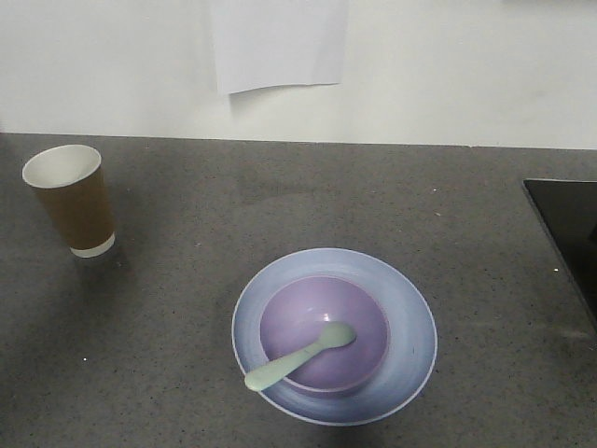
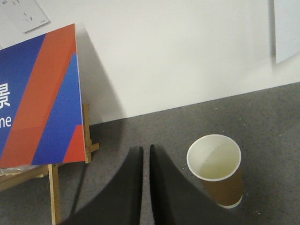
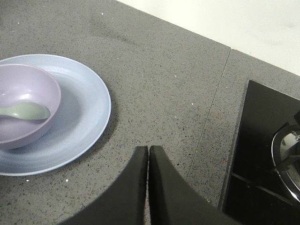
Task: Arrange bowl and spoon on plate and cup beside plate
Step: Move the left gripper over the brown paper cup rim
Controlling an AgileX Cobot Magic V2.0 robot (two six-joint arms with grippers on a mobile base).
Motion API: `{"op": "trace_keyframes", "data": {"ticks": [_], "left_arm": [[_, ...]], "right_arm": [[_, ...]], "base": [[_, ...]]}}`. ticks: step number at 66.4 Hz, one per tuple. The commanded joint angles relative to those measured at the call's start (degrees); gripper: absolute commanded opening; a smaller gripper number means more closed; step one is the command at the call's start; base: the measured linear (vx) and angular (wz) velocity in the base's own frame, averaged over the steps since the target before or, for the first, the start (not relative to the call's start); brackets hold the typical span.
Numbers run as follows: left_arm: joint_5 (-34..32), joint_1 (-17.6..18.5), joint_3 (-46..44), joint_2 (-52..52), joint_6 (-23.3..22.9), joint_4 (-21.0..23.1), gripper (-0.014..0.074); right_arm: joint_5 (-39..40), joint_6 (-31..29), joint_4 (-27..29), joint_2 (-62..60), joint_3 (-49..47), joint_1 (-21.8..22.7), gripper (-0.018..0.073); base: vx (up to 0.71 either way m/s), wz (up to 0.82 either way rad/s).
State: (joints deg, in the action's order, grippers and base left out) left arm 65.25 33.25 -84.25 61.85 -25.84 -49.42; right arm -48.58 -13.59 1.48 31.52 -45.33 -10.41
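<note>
Grey surface (image 1: 187,243) noted: we find bowl (image 1: 324,332) and spoon (image 1: 298,357) on plate (image 1: 410,327), cup (image 1: 71,200) upright well left; left gripper (image 2: 146,152) slightly open and right gripper (image 3: 148,152) pressed together, both empty.

A kitchen-like demonstration setting is suggested. A dark grey speckled stone bench (image 1: 187,243) is seen against a plain white wall (image 1: 448,65). At the right edge of the frame a black glass cooktop (image 3: 262,154) is set into the bench, with part of a metal burner (image 3: 287,157) visible at lower right. A display character is added by a blue and orange printed sign (image 2: 40,93) on a wooden easel (image 2: 54,187) at upper left, a wall socket (image 2: 23,16) above it, and a sheet of paper (image 1: 278,42) fixed to the wall.
</note>
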Motion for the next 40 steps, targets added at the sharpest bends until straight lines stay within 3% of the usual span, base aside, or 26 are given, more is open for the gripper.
{"op": "trace_keyframes", "data": {"ticks": [1,14,23,31,40], "left_arm": [[-5.0,0.1,-1.5,-0.5,-1.4,-2.8,0.0109],[-7.2,-0.1,-3.0,-0.1,-3.8,-3.2,0.0286],[-7.4,-4.0,-8.9,2.2,-4.3,-2.2,0.0339],[-7.5,-7.7,-15.3,5.3,-1.7,1.5,0.0338],[-8.3,-12.1,-21.4,10.1,3.9,9.5,0.0338]], "right_arm": [[4.4,0.2,0.2,0.2,-1.4,0.3,-0.0006],[4.3,0.2,0.2,0.2,-1.4,0.3,-0.0006],[4.3,0.3,0.9,0.2,-1.4,0.3,-0.0006],[4.2,0.3,1.6,0.2,-1.4,0.3,-0.0006],[4.2,0.3,1.9,0.2,-1.4,0.3,-0.0006]], "base": [[0.0,0.0],[0.0,0.0],[0.0,0.0],[0.0,0.0],[0.0,0.0]]}}
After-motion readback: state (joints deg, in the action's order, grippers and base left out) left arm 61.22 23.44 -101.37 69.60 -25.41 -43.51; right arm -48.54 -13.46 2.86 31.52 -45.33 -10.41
